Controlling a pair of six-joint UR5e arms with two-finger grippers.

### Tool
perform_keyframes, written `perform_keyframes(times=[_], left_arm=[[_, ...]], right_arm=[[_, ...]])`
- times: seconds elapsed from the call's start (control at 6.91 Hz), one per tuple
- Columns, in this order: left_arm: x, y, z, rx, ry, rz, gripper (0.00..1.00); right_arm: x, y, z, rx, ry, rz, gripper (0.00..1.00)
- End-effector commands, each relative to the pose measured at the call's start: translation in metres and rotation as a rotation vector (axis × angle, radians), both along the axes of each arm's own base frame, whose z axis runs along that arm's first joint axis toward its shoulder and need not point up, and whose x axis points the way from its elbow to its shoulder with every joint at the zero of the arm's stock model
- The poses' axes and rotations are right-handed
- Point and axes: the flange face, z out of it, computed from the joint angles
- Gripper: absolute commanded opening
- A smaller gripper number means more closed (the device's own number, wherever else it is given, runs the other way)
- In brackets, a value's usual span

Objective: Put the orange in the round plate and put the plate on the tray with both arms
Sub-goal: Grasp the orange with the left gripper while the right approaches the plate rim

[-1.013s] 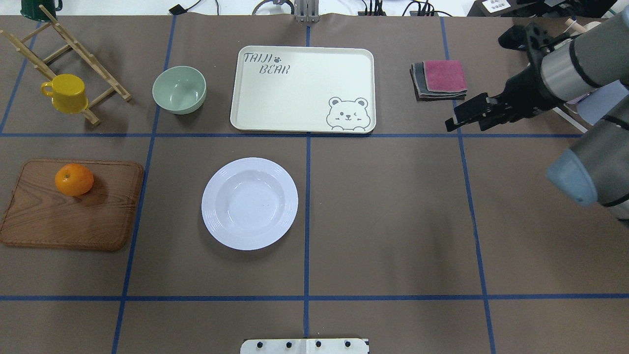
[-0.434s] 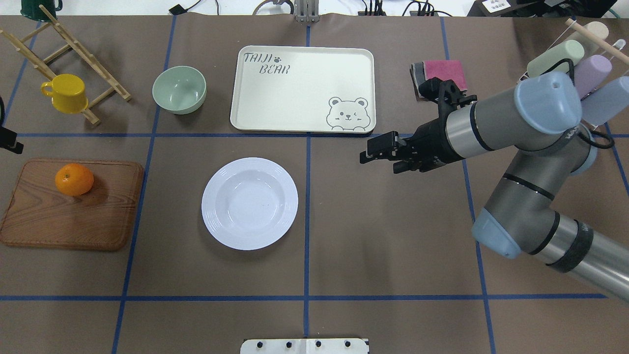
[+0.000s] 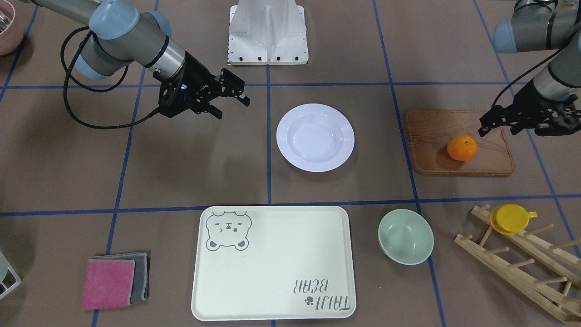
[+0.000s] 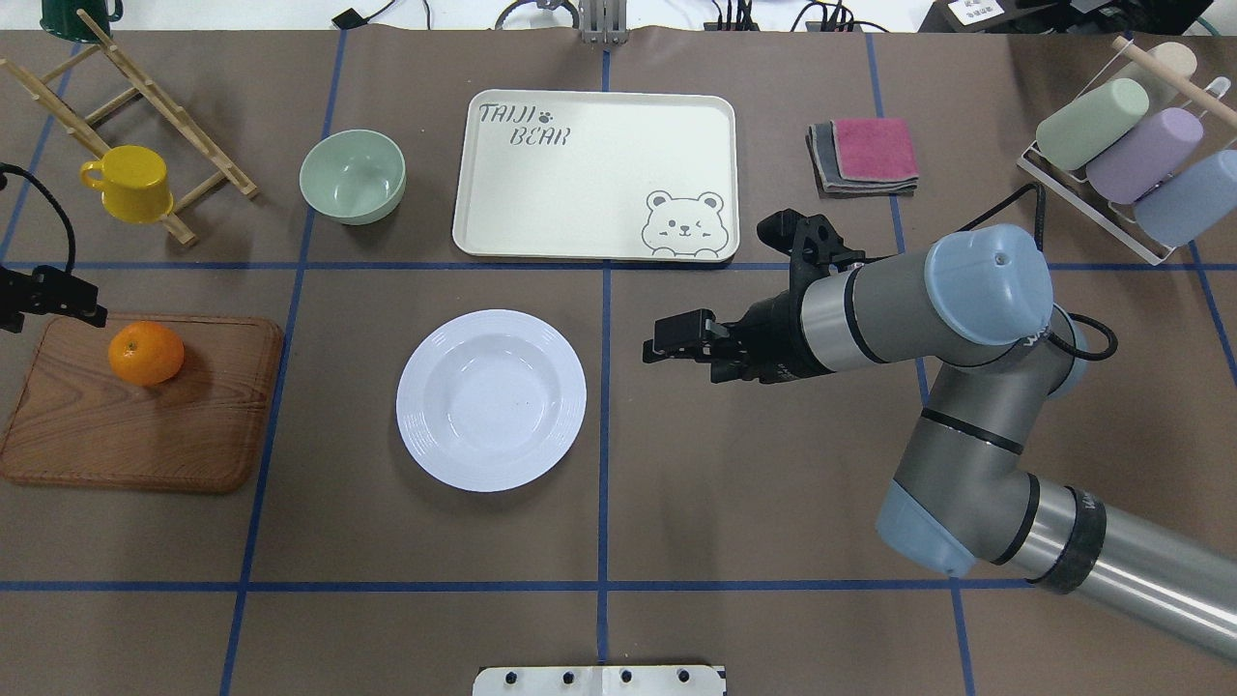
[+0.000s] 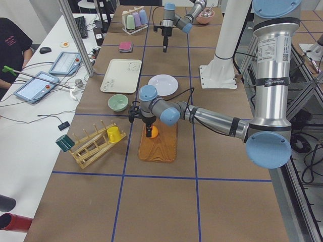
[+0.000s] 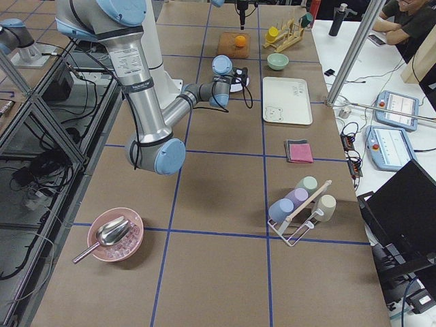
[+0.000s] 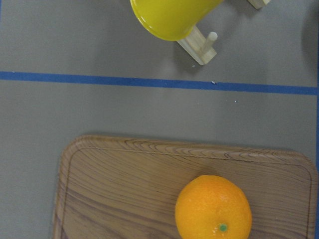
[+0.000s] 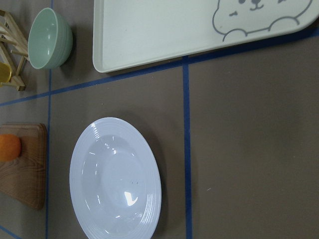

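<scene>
The orange (image 4: 146, 353) lies on a brown wooden board (image 4: 126, 435); the left wrist view shows the orange (image 7: 213, 208) close below. My left gripper (image 3: 499, 127) hovers open just beside and above it, touching nothing. The white round plate (image 4: 491, 399) sits empty at the table's middle. My right gripper (image 4: 676, 356) hangs open a short way to the plate's right, apart from its rim. In the right wrist view the plate (image 8: 115, 179) is below the cream tray (image 8: 159, 30). The tray (image 4: 594, 174) lies empty behind the plate.
A pale-green bowl (image 4: 353, 176) stands left of the tray. A yellow cup (image 4: 130, 182) hangs on a wooden rack (image 4: 145, 97) at the back left. Folded cloths (image 4: 865, 155) and a rack of pastel cups (image 4: 1121, 155) are at the back right.
My right arm swung in from the right edge to a spot just right of the plate. My left gripper entered from the left edge and came up to the orange.
</scene>
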Motion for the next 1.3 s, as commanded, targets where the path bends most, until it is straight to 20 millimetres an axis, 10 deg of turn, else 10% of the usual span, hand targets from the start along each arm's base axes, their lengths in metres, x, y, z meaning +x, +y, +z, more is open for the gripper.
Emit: perform_keyframes(times=[0.0, 1.16], left_arm=[[0.035, 0.005, 0.002, -0.01, -0.019, 0.001, 0.98], [0.08, -0.018, 0.026, -0.041, 0.005, -0.01, 0.97]], right_arm=[[-0.008, 0.006, -0.001, -0.003, 0.001, 0.013, 1.0], [-0.019, 0.016, -0.001, 0.007, 0.006, 0.035, 1.0]])
